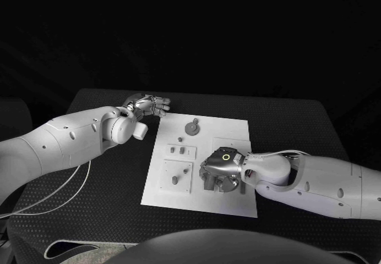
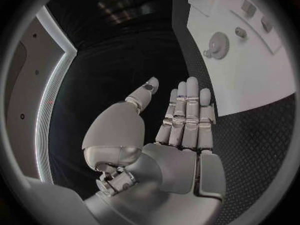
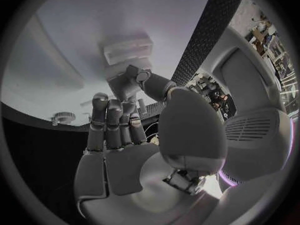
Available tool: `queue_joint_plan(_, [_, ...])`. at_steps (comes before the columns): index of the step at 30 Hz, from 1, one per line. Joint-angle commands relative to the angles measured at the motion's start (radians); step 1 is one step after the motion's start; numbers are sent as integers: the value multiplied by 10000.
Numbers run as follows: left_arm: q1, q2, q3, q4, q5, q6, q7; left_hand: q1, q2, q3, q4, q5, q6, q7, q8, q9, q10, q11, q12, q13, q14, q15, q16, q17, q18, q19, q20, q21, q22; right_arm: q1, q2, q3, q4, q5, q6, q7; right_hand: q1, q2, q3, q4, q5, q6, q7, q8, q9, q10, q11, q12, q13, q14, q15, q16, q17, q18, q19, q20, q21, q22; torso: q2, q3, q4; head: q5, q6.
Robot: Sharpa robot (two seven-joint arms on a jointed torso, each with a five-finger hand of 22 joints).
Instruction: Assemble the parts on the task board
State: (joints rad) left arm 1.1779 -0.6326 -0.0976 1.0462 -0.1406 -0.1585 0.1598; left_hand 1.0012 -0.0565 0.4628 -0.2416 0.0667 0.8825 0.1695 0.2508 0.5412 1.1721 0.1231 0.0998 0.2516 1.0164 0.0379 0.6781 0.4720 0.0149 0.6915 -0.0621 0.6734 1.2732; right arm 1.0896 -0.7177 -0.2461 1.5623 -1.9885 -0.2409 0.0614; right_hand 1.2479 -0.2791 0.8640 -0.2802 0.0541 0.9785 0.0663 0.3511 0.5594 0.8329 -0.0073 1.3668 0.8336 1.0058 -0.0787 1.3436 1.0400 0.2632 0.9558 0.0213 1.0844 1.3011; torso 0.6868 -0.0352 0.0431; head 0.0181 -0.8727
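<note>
The white task board (image 1: 230,129) lies in the middle of the black table. A round grey part (image 1: 192,128) lies near its far edge and also shows in the left wrist view (image 2: 218,45). Small parts (image 1: 181,149) stand mid-board, and a peg (image 1: 175,179) stands in a square plate. My left hand (image 1: 147,104) hovers off the board's far left corner, flat and holding nothing (image 2: 181,125). My right hand (image 1: 221,171) is low over the board's near right area. Its thumb (image 3: 140,77) reaches to a grey part (image 3: 120,85) beside a raised white block (image 3: 128,50). Whether it grips that part is unclear.
Black table (image 1: 103,220) surrounds the board on all sides. A thin white cable (image 1: 64,192) loops over the table under my left arm. Further small parts (image 2: 241,32) show on the board in the left wrist view.
</note>
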Motion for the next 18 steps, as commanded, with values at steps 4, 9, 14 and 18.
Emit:
queue_joint_plan(4, [4,3,4,21,31,151,43,-101,32,23,61,15,-64,7,46,-11,-79,-20,-29,-10,4,71,-46,13,108,-15,77,-40,13,-13,-117,-7,61,-172,-110,-90,-112,60,40,112,-57,304,153,-43,6,93,-19,68,-42,36,-57,74,-42,-14,105,-6,57,-10,0,9,-3,20,1])
queue_joint_plan(9, [4,12,4,27,26,203,35,-102,33,23,63,15,-64,7,46,-11,-79,-20,-28,-10,4,71,-48,16,108,-15,77,-41,15,35,-188,-6,162,-120,-209,-27,-61,36,254,179,-56,336,152,-77,-20,121,-37,76,-94,45,-70,97,-93,-14,133,-26,51,-36,3,15,-10,20,1])
queue_joint_plan(14, [3,11,4,15,19,200,33,-106,38,23,68,13,-65,8,47,-12,-80,-19,-29,-11,4,72,-51,20,108,-15,78,-43,18,95,-203,-6,162,-119,-272,12,-48,-8,394,205,-57,353,152,-100,-36,126,-40,83,-127,45,-77,116,-126,-14,143,-34,51,-46,7,23,11,32,1])
queue_joint_plan(18, [3,2,4,13,19,195,33,-109,38,21,70,12,-66,8,47,-13,-82,-19,-29,-11,4,72,-53,22,107,-16,79,-44,19,129,-232,-6,184,-138,-300,3,-30,-18,454,205,-54,364,150,-109,-42,129,-42,90,-140,45,-80,125,-141,-14,149,-39,54,-49,5,18,1,58,1])
